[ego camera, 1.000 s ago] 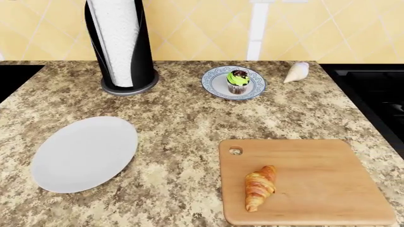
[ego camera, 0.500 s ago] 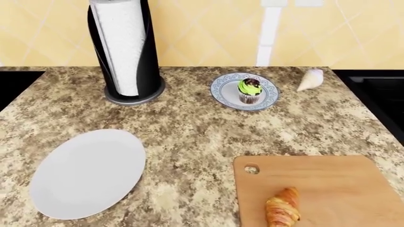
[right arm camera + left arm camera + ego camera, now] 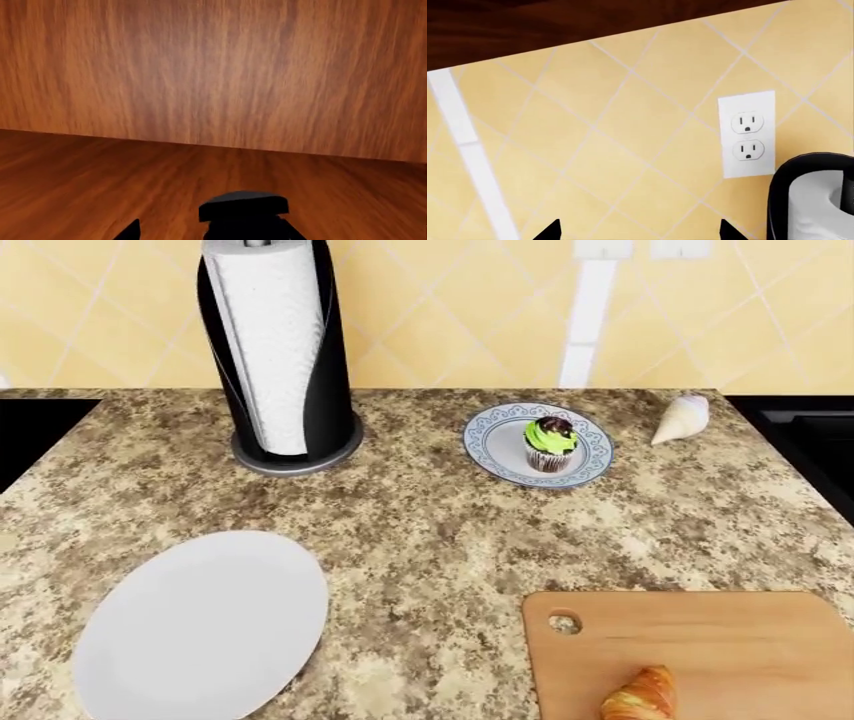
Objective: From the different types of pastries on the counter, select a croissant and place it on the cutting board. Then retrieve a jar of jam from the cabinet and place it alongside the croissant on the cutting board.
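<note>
Head view carries the whole counter [image 3: 427,530] scene; neither arm appears in it. Left to right: a round white plate [image 3: 200,625] near the front left; a black paper towel holder [image 3: 280,350] with its white roll, upright at the back; a small blue-rimmed plate [image 3: 538,445] bearing the green-frosted chocolate cupcake [image 3: 550,442]; a cream-coloured cone-shaped object [image 3: 682,418] lying at the back right, identity not resolvable. A black surface borders the counter at both far edges.

Cutting board [image 3: 694,655] lies at the front right, its hole near the back-left corner. Croissant [image 3: 638,696] rests on the board, cut off by the lower frame edge; only its upper end is visible. Cupcake is well apart from the board. The jar of jam appears only in the right wrist view.

Left wrist view shows yellow diagonal wall tile, a white double outlet [image 3: 747,134], a dark wood edge above, and the top of the paper towel holder [image 3: 814,197] at one side. Two dark tips of the left gripper [image 3: 637,231] sit well apart at the frame edge: fingers [image 3: 549,231] spread, nothing between them.

Right wrist view shows the cabinet's brown wood inside, one face meeting another, with the jar in it. Right gripper [image 3: 207,227] shows two finger tips, spread, with the dark-lidded jar between them. Croissant lies in neither wrist view, so it is not at either set of fingers.
</note>
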Controlling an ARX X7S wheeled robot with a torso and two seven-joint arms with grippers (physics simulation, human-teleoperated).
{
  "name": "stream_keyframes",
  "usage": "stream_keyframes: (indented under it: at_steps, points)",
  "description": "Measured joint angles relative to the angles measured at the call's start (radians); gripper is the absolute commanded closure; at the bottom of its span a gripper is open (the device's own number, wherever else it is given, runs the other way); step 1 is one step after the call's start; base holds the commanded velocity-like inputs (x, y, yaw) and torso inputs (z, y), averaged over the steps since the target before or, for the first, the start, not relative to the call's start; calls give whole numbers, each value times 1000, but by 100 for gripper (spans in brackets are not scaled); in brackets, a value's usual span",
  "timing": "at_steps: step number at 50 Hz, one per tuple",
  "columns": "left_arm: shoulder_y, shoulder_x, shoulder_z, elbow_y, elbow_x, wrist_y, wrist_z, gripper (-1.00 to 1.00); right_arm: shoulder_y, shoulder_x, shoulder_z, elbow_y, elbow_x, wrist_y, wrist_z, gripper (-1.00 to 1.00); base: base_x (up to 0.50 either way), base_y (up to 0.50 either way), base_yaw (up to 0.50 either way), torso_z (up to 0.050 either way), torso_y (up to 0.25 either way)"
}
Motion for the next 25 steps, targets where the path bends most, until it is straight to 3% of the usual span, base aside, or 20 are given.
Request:
stream_keyframes:
  at_steps: [25]
  points:
    - [5, 11, -3, 0, 4, 5, -10, -100, 0, 5, -22, -7, 64, 21, 77, -100, 0, -1, -1, 0, 0]
